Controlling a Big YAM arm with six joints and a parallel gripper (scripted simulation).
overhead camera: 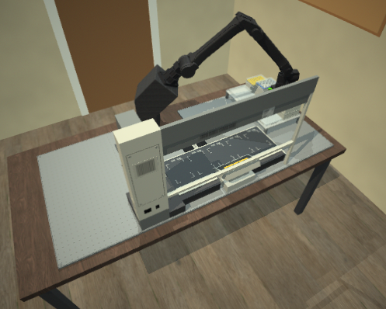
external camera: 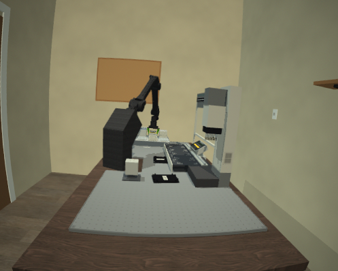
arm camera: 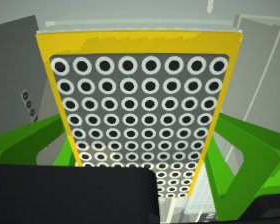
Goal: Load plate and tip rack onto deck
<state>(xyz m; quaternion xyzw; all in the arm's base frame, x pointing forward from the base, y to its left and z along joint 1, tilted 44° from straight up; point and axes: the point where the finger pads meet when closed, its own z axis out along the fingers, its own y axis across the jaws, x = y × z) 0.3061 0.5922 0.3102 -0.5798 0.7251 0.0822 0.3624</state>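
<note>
A tip rack with a yellow plate fills the wrist view. Pale rings on a grey field cover all of it that I can see. It stands on the shelf unit at the far end of the table. My gripper is down over it, its green fingers against the two long sides, shut on the rack. The gripper also shows in the top and exterior views. A size label at the left edge of the wrist view reads 1000. A blue-plated rack stands beside the yellow one. The deck with its bracketed positions holds nothing.
A white lidded plate lies on the shelf near the racks, and more labware sits behind the grey gantry beam. Two black nests and a white box stand on the mat beside the deck.
</note>
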